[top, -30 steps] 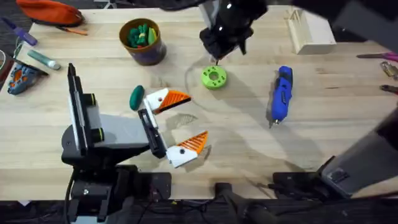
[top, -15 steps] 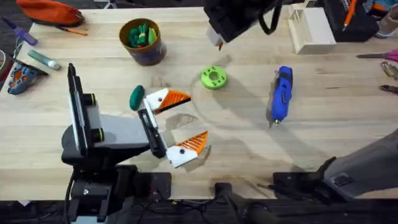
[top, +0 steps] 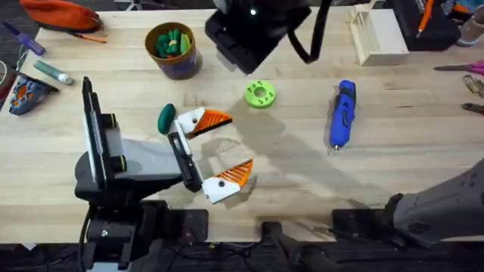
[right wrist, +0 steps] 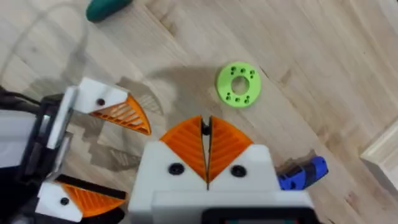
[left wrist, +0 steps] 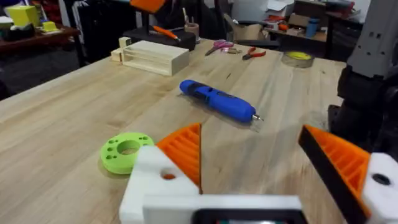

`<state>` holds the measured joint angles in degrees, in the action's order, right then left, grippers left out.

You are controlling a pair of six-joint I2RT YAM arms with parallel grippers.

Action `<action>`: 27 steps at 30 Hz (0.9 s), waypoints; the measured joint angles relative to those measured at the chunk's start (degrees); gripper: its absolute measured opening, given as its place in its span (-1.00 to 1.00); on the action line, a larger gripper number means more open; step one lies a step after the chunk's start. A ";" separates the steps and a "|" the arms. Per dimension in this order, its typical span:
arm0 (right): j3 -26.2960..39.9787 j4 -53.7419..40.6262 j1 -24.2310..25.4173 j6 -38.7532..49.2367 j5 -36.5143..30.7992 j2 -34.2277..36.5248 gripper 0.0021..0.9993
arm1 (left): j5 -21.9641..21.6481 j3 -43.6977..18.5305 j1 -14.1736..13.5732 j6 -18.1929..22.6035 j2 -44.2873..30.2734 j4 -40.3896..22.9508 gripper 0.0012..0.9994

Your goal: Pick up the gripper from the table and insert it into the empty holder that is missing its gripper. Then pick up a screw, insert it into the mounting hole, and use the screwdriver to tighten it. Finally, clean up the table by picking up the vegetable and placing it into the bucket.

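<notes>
Right gripper (right wrist: 206, 146) had swung up leftward off the green disc (top: 259, 94), pads pressed together holding a screw, while the vegetable (top: 166, 119) lay beside the spread left gripper (top: 208, 151), clearly the nearer arm.

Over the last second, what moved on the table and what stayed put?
Only the right arm moved: high under the overhead camera, it swung from above the green disc toward the bucket, away from the screwdriver. Its hand is shut on a screw. The left hand stayed open in place, and the disc, screwdriver, bucket and vegetable lie where they were.
</notes>
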<state>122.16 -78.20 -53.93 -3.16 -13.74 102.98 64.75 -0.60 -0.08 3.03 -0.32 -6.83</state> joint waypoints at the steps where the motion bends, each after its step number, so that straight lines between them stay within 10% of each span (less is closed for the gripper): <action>1: 0.50 -0.02 -0.40 0.00 -0.10 0.02 -0.99 | 0.00 0.00 0.00 0.00 0.00 0.00 0.97; 27: 2.85 -0.04 -10.32 2.34 -0.37 0.00 -0.99 | 0.00 0.00 0.00 0.00 0.02 0.00 0.97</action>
<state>125.01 -78.24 -64.25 -0.81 -14.10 102.98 64.75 -0.60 -0.08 3.03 -0.30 -6.83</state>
